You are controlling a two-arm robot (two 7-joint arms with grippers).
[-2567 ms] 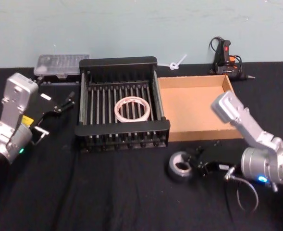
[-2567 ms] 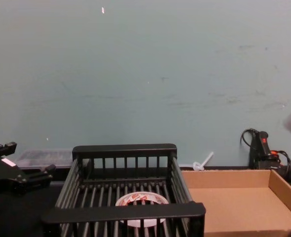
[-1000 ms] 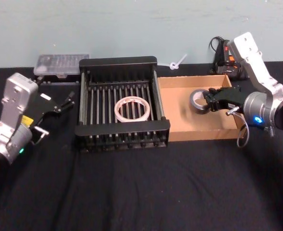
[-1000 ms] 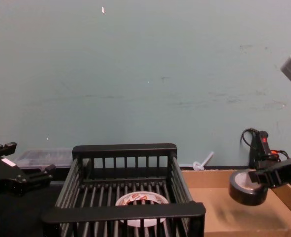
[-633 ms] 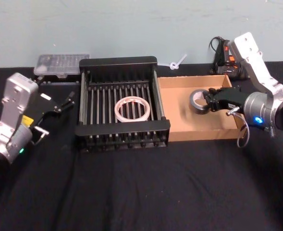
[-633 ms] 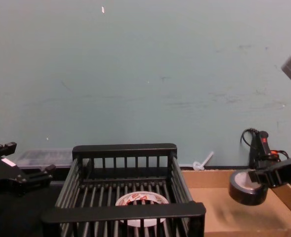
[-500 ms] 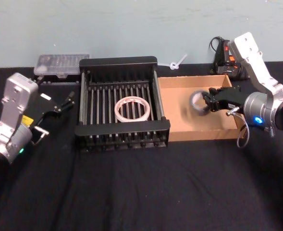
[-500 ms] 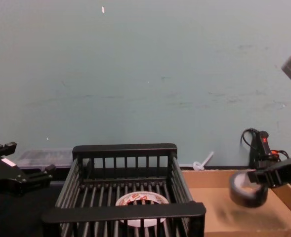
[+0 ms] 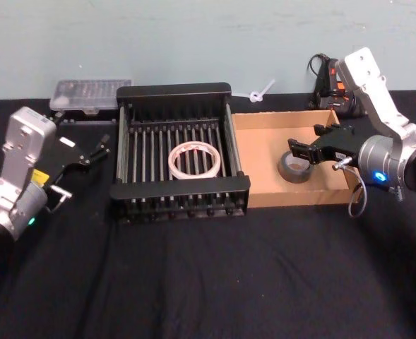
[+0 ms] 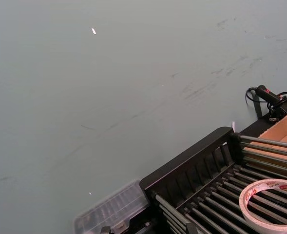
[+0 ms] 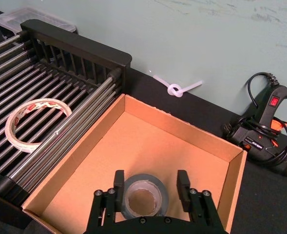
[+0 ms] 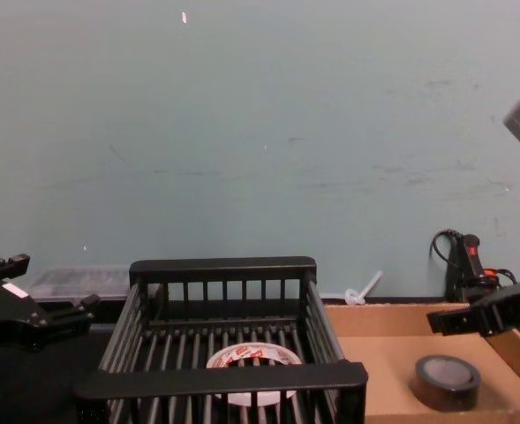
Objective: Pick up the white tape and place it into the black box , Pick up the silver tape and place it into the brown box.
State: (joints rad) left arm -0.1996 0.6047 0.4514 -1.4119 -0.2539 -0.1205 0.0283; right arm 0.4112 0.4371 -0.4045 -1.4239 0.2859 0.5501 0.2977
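The silver tape [image 9: 296, 168] lies flat on the floor of the brown box [image 9: 264, 152], about midway between its left and right sides. My right gripper [image 9: 301, 150] hovers just above the roll, open, its fingers apart and touching nothing. The right wrist view shows the silver tape [image 11: 144, 200] below and between the spread fingers of that gripper [image 11: 150, 180]. The white tape [image 9: 193, 160], with red marks on its inner ring, rests flat on the bars of the black box [image 9: 179, 186]. My left gripper [image 9: 100, 147] is parked, open, to the left of the black box.
A clear plastic case [image 9: 91, 93] sits behind the black box's left corner. A white zip tie [image 9: 260, 92] and a black glue gun [image 9: 331, 85] with its cable lie behind the brown box. Black cloth covers the table in front.
My right gripper has opened and let go of the silver tape. The roll has dropped from between the fingers onto the brown box's floor. The left arm has not moved.
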